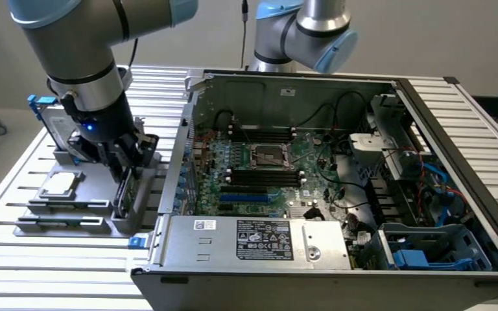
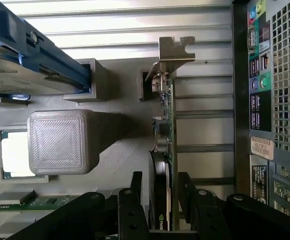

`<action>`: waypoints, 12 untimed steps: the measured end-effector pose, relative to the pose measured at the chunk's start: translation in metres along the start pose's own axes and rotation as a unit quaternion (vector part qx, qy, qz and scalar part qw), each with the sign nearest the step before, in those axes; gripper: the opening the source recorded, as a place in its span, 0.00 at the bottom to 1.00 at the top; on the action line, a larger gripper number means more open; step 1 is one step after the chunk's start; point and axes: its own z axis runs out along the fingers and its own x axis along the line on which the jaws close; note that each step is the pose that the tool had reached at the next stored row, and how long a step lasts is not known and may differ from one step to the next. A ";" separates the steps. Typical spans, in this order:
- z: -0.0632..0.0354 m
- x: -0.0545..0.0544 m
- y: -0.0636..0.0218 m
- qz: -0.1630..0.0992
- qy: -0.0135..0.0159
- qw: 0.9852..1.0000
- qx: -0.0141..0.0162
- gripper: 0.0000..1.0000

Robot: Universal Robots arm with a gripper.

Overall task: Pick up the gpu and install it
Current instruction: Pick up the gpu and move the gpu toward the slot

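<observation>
Jaws part open, straddling the gpu (image 2: pixel 165 135)
The gpu stands on edge in a grey holder (image 2: pixel 117 150) on the worktop (image 1: pixel 24 259), beside the computer case (image 1: pixel 336 259); its long axis runs between the jaws, one at each face, neither clearly touching

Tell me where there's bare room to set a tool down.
Bare table slats lie between the grey holder and the near edge, at the exterior view's left. Crowded: the holder, where the claw straddles the gpu, and the computer case.
</observation>
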 end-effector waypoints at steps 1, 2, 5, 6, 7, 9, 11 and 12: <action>0.0002 0.000 0.0000 -0.001 0.000 1.000 0.000 0.42; 0.0005 0.000 0.0000 -0.001 0.000 1.000 0.000 0.42; 0.0011 0.000 -0.0001 -0.002 0.000 1.000 0.000 0.42; 0.0012 0.000 -0.0001 -0.003 0.000 1.000 0.000 0.42; 0.0013 0.000 0.0000 -0.003 0.000 1.000 0.000 0.40; 0.0013 0.000 0.0000 -0.003 0.000 1.000 0.000 0.34; 0.0013 0.000 -0.0001 -0.003 0.000 1.000 0.000 0.27; 0.0013 0.000 -0.0001 -0.003 0.000 1.000 0.000 0.27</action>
